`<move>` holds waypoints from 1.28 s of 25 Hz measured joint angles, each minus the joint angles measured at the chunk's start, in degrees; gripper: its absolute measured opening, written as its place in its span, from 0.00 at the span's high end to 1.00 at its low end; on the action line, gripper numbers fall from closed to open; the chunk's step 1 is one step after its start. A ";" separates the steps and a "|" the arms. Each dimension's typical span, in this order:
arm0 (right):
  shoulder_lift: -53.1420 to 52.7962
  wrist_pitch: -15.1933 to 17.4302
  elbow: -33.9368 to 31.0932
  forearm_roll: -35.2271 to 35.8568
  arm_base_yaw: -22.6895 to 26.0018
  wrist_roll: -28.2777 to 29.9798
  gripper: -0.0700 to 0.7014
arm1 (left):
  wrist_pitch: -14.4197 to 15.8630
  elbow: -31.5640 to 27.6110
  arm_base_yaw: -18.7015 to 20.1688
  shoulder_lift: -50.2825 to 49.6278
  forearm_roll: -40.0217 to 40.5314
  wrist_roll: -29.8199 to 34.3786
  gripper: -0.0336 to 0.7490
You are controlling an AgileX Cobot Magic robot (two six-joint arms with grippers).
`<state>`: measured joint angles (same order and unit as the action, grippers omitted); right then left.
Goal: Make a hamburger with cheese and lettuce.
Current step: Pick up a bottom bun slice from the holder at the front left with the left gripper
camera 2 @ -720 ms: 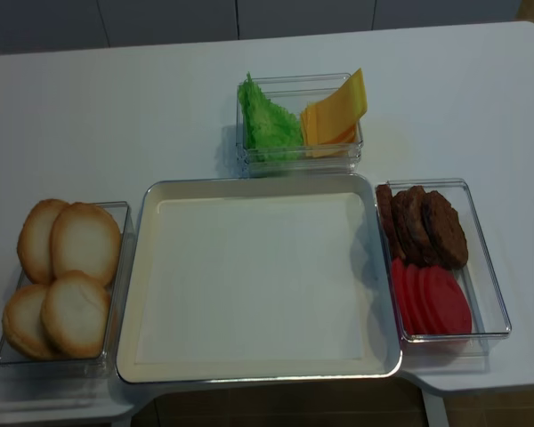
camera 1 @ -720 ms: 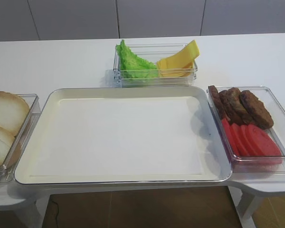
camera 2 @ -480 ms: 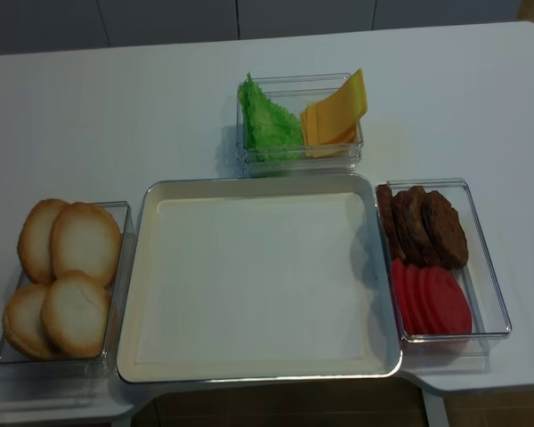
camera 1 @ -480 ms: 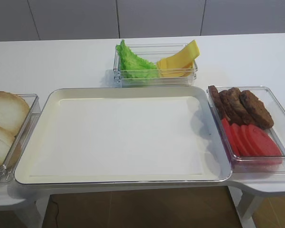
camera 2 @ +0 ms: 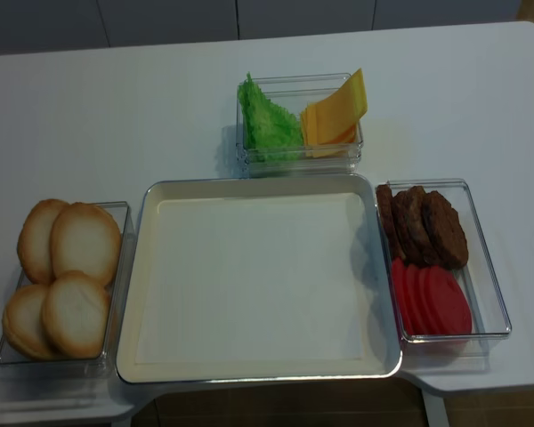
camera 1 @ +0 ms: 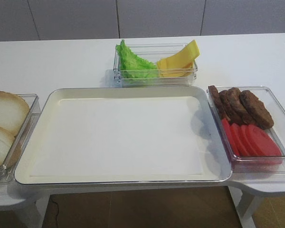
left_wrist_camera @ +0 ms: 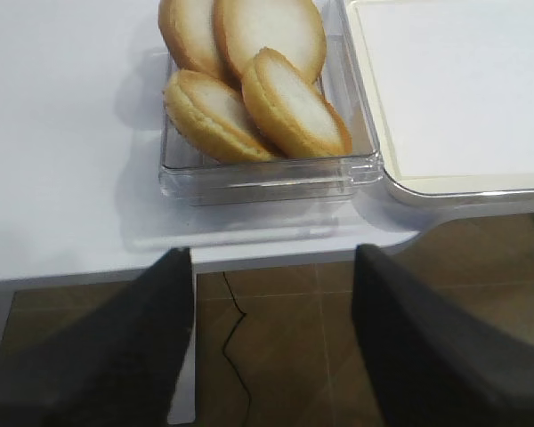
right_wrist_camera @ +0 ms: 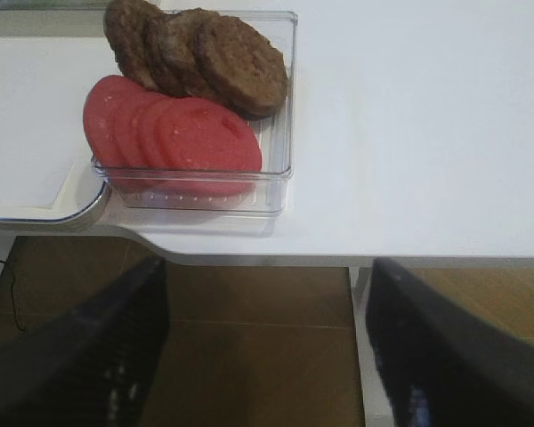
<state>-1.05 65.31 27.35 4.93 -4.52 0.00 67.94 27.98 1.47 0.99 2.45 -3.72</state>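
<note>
The white tabletop [camera 2: 89, 116] fills both high views, its near edge cut away in front of the big cream tray [camera 2: 258, 280], which sits bare at the centre. Three clear plastic bins ring the tray.

The left bin [camera 2: 116, 213] holds four bun halves. Each half [camera 2: 86, 242] lies cut face up, overlapping its neighbours; in the first high view this bin runs off the left edge and only two halves show.

The right bin [camera 2: 485, 258] holds dark patties [camera 2: 427, 227] at the far end and red tomato slices [camera 2: 432, 298] at the near end, each overlapped so that the count is hard to make out.

The far bin [camera 2: 289, 84] carries the lettuce [camera 2: 267, 120] on the left and the cheese [camera 2: 334, 114] fanned on the right, leaning over the rim.

Neither arm shows in the high views. The left tool [left_wrist_camera: 271, 347] hangs off the tabletop's near edge in front of the buns, its two dark blurred fingers [left_wrist_camera: 133, 347] spread wide with nothing between them. The right tool [right_wrist_camera: 267, 356] hangs likewise before the tomato bin, fingers wide apart and empty, their tips inside the frame.
</note>
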 joint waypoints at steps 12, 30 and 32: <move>0.00 0.00 0.00 0.00 0.00 0.00 0.21 | -0.36 0.00 0.00 0.00 0.00 0.00 0.42; 0.00 0.00 0.00 0.00 0.00 0.00 0.21 | -14.35 8.00 0.00 -33.94 0.00 -5.85 0.42; 0.00 0.00 0.00 0.00 0.00 0.00 0.21 | -15.36 10.74 0.00 -39.89 0.44 -6.11 0.42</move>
<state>-1.05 65.31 27.35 4.93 -4.52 0.00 52.58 38.73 1.47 -38.91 2.89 -9.83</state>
